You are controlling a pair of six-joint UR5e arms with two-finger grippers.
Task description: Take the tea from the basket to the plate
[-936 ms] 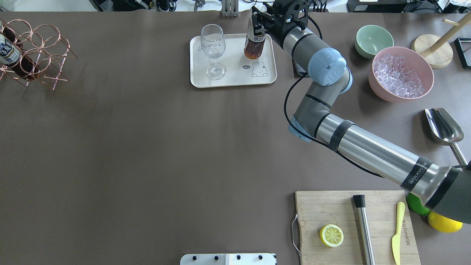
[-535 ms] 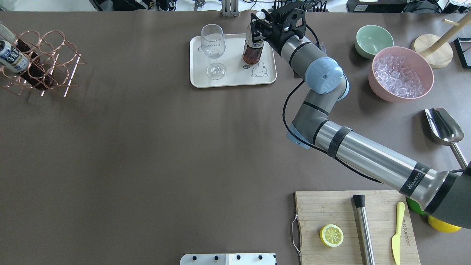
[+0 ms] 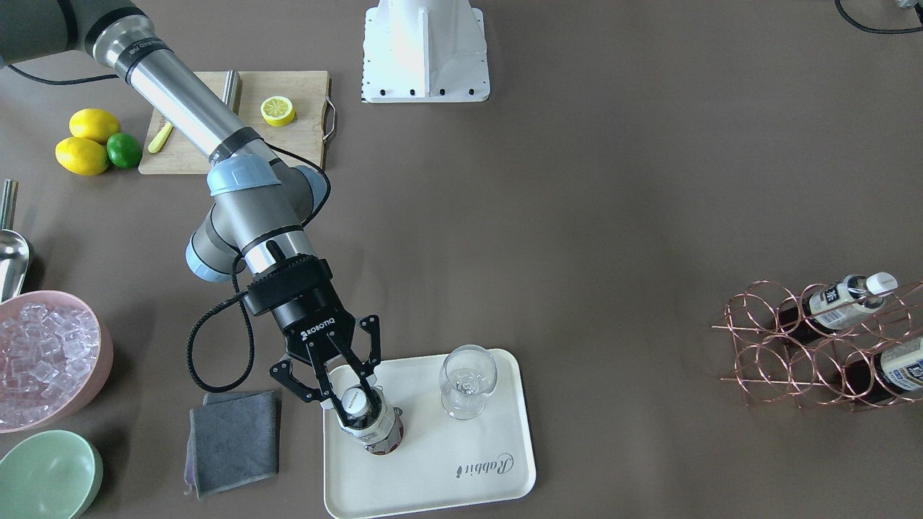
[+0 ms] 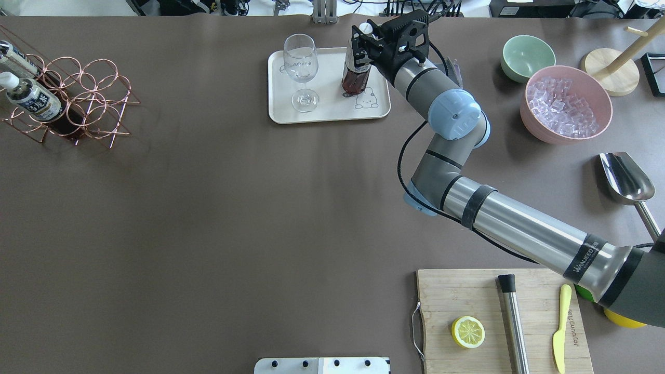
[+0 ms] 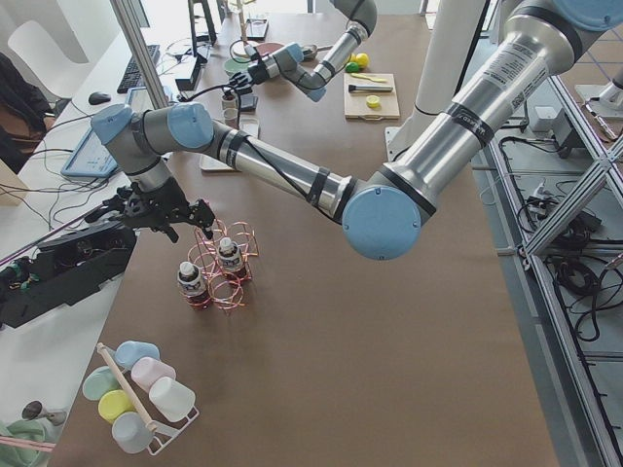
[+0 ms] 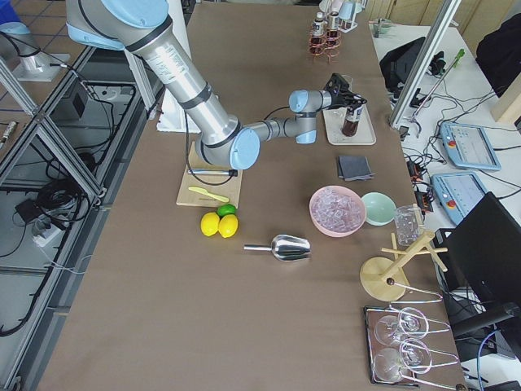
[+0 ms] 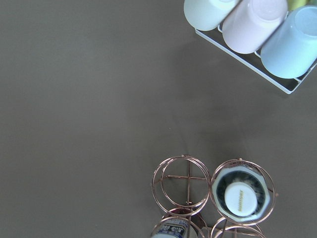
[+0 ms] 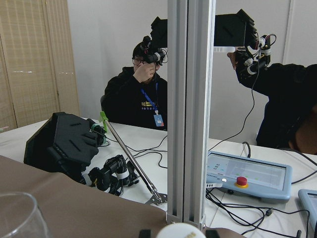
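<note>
On the cream tray (image 4: pixel 327 111), beside the glass (image 4: pixel 301 67), the bottle of tea (image 4: pixel 355 78) is now standing nearly upright, where a moment ago it was hanging tilted. The right gripper (image 4: pixel 362 49) is still clamping its neck, fingers closed on it, so only the release seems left. The basket (image 4: pixel 98 98) is sitting further in than before. The front camera is showing the bottle's base apparently touching the tray. Only the left-side camera is showing the left gripper (image 5: pixel 165 216) over the basket, and it is almost fully open.
</note>
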